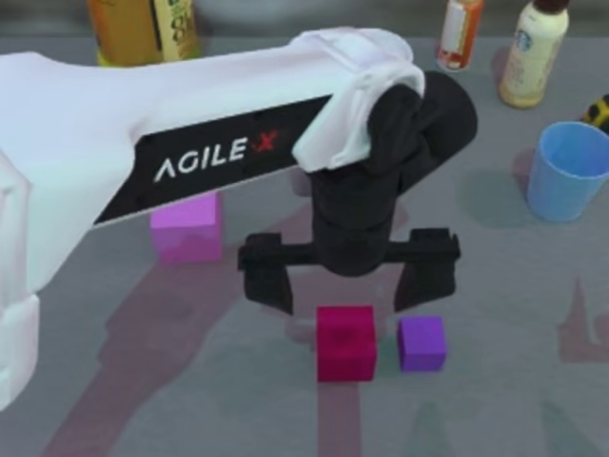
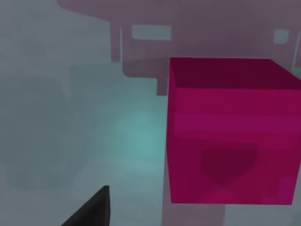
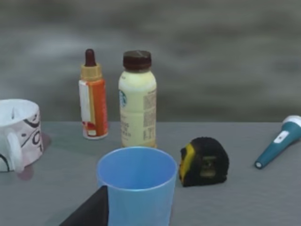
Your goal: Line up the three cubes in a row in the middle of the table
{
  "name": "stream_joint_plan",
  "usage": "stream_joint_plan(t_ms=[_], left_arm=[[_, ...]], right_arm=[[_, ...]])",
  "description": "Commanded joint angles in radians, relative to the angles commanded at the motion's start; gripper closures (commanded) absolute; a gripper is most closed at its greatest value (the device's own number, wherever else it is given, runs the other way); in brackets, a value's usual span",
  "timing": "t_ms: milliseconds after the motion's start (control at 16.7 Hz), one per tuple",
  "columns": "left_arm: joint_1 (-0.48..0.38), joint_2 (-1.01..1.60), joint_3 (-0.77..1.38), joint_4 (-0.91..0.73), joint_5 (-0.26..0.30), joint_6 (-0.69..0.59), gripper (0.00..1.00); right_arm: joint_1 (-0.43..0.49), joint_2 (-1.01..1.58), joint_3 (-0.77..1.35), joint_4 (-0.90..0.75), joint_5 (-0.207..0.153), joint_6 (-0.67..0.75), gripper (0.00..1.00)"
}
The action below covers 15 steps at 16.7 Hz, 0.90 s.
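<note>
Blue cup (image 1: 568, 171) empty, left claw (image 1: 344, 279) spread wide above magenta cube (image 1: 345, 342), purple cube (image 1: 422, 343) beside

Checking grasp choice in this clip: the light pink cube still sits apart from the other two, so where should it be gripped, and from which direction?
Probably from straight above, fingers closing on two opposite vertical faces of the light pink cube. It sits flat on the table with nothing touching its visible sides. The left gripper is open over the magenta cube, beside the purple cube.

Beyond the jaws to their right: blue plastic cup (image 1: 569, 171), cream bottle with dark cap (image 1: 535, 52), orange dropper bottle (image 1: 460, 33). Black-and-yellow tape measure (image 3: 204, 162) beside the cup.
</note>
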<state>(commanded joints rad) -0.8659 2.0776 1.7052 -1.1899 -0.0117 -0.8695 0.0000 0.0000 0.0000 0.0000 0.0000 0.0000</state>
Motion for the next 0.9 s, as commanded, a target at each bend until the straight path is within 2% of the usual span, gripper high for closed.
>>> stream_joint_plan(t_ms=[120,240,540,660,780,900], left_arm=[[0.036,0.011,0.019,-0.006,0.001,0.035,0.0],[0.109,0.034,0.054,-0.02,0.003,0.102,0.0],[0.395,0.112,0.164,-0.068,0.013,0.344,0.0],[0.48,0.135,0.202,-0.081,0.014,0.426,0.0],[0.523,0.147,0.226,-0.088,0.015,0.468,0.0],[0.528,0.149,0.229,-0.088,0.015,0.474,0.0]], right_arm=[[0.0,0.0,0.0,0.0,0.0,0.0,0.0],[0.0,0.0,0.0,0.0,0.0,0.0,0.0],[0.0,0.0,0.0,0.0,0.0,0.0,0.0],[0.0,0.0,0.0,0.0,0.0,0.0,0.0],[0.0,0.0,0.0,0.0,0.0,0.0,0.0],[0.0,0.0,0.0,0.0,0.0,0.0,0.0]])
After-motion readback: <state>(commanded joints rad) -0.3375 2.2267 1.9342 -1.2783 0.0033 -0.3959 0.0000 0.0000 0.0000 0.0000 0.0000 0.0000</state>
